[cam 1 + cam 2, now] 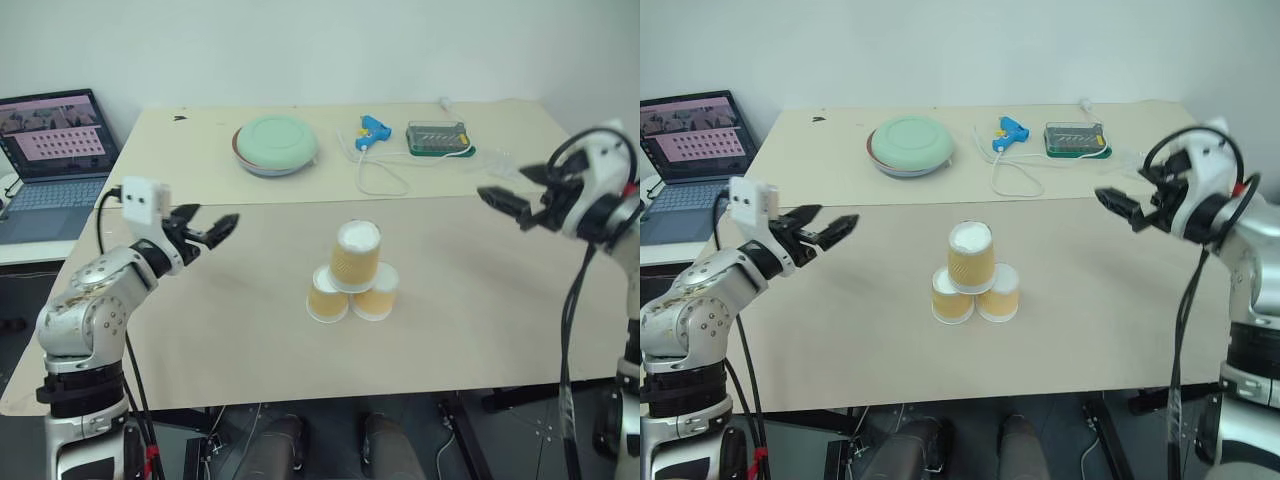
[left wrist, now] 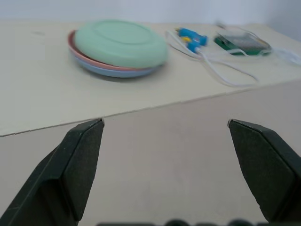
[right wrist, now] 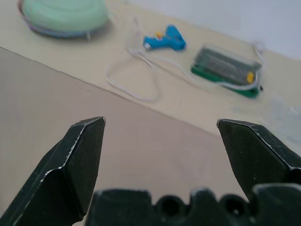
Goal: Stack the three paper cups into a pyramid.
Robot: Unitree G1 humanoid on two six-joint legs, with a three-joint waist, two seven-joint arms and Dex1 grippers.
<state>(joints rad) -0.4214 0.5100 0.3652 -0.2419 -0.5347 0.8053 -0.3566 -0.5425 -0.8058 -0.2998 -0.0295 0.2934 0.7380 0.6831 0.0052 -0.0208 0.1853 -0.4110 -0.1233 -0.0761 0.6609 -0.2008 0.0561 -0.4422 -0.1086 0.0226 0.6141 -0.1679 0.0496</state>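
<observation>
Pyramid of cups stood built on the near table, both grippers wide open and empty to either side.

Nearest the robot, the three paper cups [image 1: 352,274] sat mouth-down in the middle of the table [image 1: 480,320]: two touching side by side as a base and the third resting across their white bottoms, so the stack looked finished. The left gripper [image 1: 212,231] hung to the cups' left and the right gripper [image 1: 500,203] to their right, each well apart from the stack with fingers spread wide and holding nothing, likely so as not to knock it. Farther back lay things the task did not need: a pale green bowl [image 1: 276,142], a blue glue gun [image 1: 374,128] with its white cord, and a green case [image 1: 437,137]; a laptop [image 1: 50,160] stood off to the left.
</observation>
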